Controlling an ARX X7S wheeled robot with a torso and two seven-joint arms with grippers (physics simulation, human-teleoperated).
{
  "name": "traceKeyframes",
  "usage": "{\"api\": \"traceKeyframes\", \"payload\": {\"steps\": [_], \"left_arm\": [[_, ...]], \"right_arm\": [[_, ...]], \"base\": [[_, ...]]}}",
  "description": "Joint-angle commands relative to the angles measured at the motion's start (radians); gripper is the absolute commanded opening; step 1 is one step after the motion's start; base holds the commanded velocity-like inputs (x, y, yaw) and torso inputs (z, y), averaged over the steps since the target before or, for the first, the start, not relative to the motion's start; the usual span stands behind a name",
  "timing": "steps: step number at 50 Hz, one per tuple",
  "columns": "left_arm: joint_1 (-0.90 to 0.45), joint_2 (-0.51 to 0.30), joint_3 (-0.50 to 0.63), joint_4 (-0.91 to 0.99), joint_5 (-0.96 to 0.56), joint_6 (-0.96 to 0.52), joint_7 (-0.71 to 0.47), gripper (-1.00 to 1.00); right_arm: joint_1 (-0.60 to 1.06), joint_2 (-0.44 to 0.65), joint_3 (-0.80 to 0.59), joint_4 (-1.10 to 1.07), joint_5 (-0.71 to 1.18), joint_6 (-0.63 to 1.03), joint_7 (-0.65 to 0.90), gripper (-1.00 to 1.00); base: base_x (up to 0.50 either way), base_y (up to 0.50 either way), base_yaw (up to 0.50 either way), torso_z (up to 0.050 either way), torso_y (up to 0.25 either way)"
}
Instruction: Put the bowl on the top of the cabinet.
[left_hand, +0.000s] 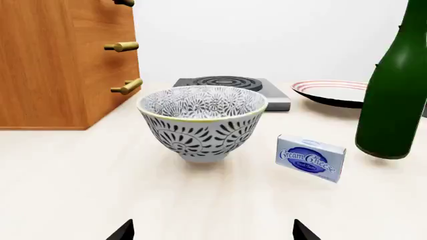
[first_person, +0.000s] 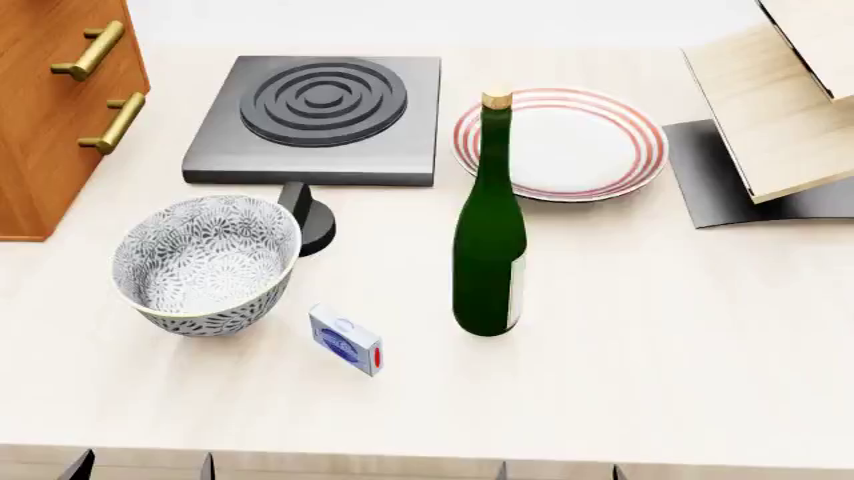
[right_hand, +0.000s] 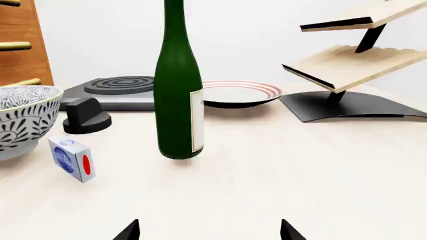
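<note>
Cabinet: tall orange-brown wood-grain cabinet (first_person: 47, 110) with brass bar handles, at the upper left edge of my head view; its top is out of frame.
Bowl: deep round white ceramic bowl (first_person: 204, 264) with black floral-leaf pattern and thin yellowish rim, upright on the pale countertop (first_person: 641, 330), left of centre, near the cabinet's front but apart from it. In my left wrist view it sits centre frame, straight ahead of the fingertips.
Left gripper: left gripper (left_hand: 213, 231), only two dark fingertips showing at the bottom edge of my left wrist view, spread wide apart with nothing between them, short of the bowl.
Knob: black round knob (first_person: 310, 220), just beside the bowl's far right rim, in front of the hotplate.
Hotplate: dark grey square hotplate (first_person: 320, 118) with concentric rings, upper centre-left.
Box: small blue and white cream cheese box (first_person: 346, 340), just right of the bowl, lower centre-left.
Bottle: tall dark green glass bottle (first_person: 490, 235), upright, centre of the frame.
Plate: flat white plate (first_person: 561, 143) with red rings, behind the bottle.
Right gripper: right gripper (right_hand: 209, 231), two dark tips at the bottom edge of my right wrist view, wide apart, holding nothing, facing the bottle.
Rack: pale slanted wooden rack (first_person: 787, 95) on a dark base, upper right.
</note>
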Motion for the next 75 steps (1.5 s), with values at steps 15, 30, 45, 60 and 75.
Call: {"api": "traceKeyframes", "payload": {"steps": [15, 30, 45, 60, 75], "left_arm": [[0.015, -0.062, 0.062, 0.072, -0.046, -0.024, -0.080, 1.00], [0.033, -0.095, 0.101, 0.290, -0.028, -0.144, -0.115, 1.00], [0.036, -0.115, 0.122, 0.491, -0.030, -0.264, -0.142, 1.00], [0.040, -0.134, 0.133, 0.552, -0.040, -0.290, -0.165, 1.00], [0.046, -0.148, 0.132, 0.580, -0.063, -0.296, -0.181, 1.00]], "right_arm": [[-0.010, 0.105, -0.115, -0.065, 0.075, 0.042, 0.120, 1.00], [-0.030, 0.149, -0.123, -0.368, 0.078, 0.222, 0.154, 1.00], [-0.024, 0.174, -0.118, -0.539, 0.089, 0.315, 0.178, 1.00], [-0.028, 0.182, -0.111, -0.561, 0.101, 0.317, 0.198, 1.00], [-0.031, 0.190, -0.107, -0.566, 0.109, 0.315, 0.215, 1.00]], "base": [[0.00, 0.00, 0.00, 0.000, 0.000], [0.00, 0.00, 0.00, 0.000, 0.000], [0.00, 0.00, 0.00, 0.000, 0.000], [0.00, 0.00, 0.00, 0.000, 0.000], [0.00, 0.17, 0.00, 0.000, 0.000]]}}
